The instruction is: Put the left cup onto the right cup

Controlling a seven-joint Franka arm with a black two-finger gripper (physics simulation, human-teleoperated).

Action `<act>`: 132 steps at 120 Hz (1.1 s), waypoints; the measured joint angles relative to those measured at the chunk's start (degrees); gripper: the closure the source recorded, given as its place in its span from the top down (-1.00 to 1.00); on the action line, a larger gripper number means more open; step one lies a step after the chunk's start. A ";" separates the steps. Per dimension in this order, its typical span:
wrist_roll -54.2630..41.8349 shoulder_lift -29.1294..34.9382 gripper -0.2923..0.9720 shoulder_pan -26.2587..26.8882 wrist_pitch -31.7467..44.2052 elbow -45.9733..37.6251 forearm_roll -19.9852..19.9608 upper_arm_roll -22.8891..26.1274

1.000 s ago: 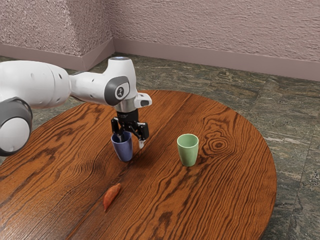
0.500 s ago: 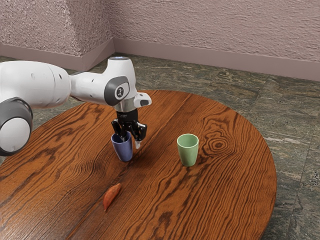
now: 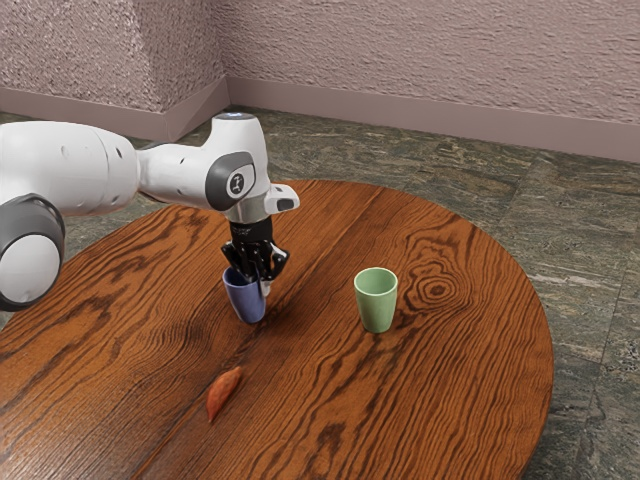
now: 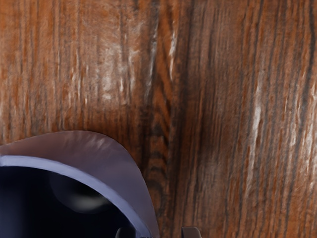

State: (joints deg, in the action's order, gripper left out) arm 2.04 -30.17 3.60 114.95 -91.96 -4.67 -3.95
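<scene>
With the gripper point(image 3: 258, 272) narrow astride the blue cup's point(image 3: 245, 297) near wall but not visibly clamped, close fully, then lift vertically before moving toward the green cup point(image 3: 375, 298).

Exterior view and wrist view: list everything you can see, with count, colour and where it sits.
blue cup: 1, dark blue, on the table toward the exterior view's left, under the gripper
green cup: 1, light green, upright on the table, to the exterior view's right of the blue cup, apart from it
orange object: 1, orange, lying on the table nearer the camera than the blue cup
table: 1, reddish-brown wood, round
floor: dark stone, around the table
wall: pinkish, behind
arm: 1, white and grey, from the exterior view's left
gripper: 1, black, at the blue cup's rim
</scene>
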 joint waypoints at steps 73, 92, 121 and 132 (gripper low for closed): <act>0.01 7.38 -0.70 0.93 -0.47 -0.98 1.32 -0.58; -0.03 10.71 -0.70 2.40 -1.29 -1.79 1.44 -0.82; -0.07 14.88 -0.70 4.30 -2.14 -3.62 1.51 -0.87; -0.08 16.30 -0.70 5.03 -2.67 -4.12 1.52 -0.87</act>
State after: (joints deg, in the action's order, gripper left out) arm 1.96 -13.86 8.63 112.28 -96.08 -3.14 -4.83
